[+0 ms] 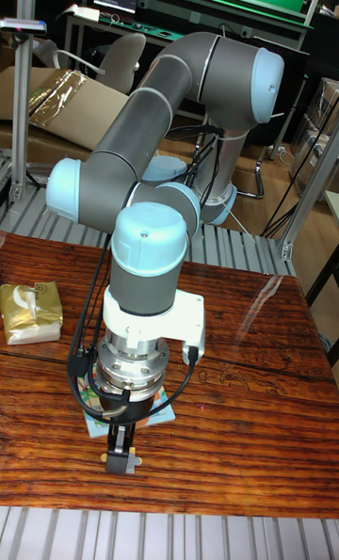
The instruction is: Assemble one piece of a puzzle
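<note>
The arm reaches down over the wooden table (pixel 245 400) with its wrist pointing straight down. My gripper (pixel 120 458) hangs just above the table's front part, its dark fingers close together, and I cannot make out whether anything is between them. Beneath the wrist lies the puzzle board (pixel 162 415), a colourful flat square with a light blue edge, mostly hidden by the gripper body. A separate puzzle piece, yellow and grey, shows at my fingertips, in front of the board.
A gold and white tissue pack (pixel 31 312) lies at the table's left edge. Behind the table stand the arm's base (pixel 221 204), cardboard, an office chair (pixel 113 56) and a green bench.
</note>
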`<control>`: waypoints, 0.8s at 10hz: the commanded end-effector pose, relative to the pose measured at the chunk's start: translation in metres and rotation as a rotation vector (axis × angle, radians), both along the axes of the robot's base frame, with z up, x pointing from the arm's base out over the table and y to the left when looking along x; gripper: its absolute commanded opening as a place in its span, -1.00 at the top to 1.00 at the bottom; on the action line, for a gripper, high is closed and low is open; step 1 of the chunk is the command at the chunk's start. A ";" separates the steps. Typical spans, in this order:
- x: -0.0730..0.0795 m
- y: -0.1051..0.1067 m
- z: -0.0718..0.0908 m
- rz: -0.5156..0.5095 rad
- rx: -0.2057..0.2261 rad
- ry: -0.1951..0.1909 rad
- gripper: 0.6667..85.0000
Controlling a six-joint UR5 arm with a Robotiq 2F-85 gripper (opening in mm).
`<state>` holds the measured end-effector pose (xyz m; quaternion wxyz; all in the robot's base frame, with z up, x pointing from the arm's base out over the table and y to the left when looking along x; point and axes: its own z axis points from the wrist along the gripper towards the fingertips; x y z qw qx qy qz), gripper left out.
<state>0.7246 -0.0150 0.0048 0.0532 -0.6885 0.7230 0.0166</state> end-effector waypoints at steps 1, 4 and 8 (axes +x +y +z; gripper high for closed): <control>0.003 0.005 -0.002 0.018 0.018 -0.002 -0.39; 0.004 0.007 -0.005 0.021 0.027 -0.001 -0.41; 0.005 0.008 -0.008 0.019 0.027 -0.001 -0.41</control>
